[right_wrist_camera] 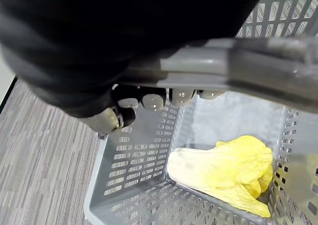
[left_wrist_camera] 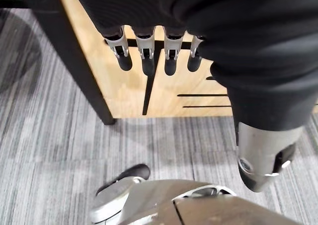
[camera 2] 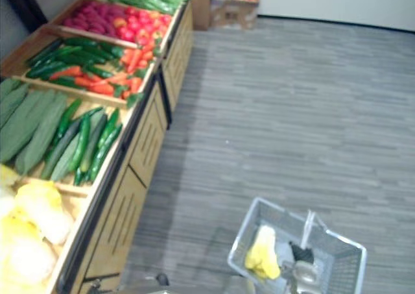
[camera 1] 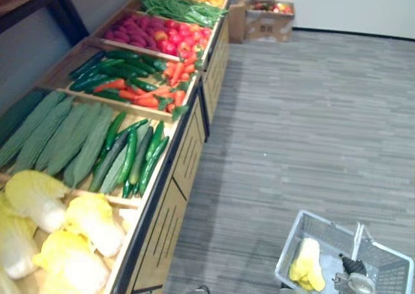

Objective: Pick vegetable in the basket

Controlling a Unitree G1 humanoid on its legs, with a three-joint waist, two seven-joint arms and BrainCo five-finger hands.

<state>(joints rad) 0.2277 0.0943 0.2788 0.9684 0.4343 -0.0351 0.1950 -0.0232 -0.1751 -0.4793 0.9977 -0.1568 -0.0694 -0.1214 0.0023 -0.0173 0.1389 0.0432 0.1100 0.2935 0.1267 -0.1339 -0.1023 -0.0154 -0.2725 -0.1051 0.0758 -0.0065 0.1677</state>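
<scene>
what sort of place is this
Probably a grocery produce section, perhaps a mock-up: a wooden stand with cucumbers and carrots sorted into bins, and a grey shopping basket holding a yellow cabbage.

Losing the grey perforated plastic basket (camera 1: pixel 318 228) and pale yellow leafy cabbages (camera 1: pixel 91 222) past the bottom edge; blurring the brown cardboard box's (camera 1: pixel 262 23) produce.

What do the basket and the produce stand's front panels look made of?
Basket: likely moulded plastic, matt grey, with walls of regular slots. Front panels: pale wood or wood-look board, smooth, with cut slits.
</scene>
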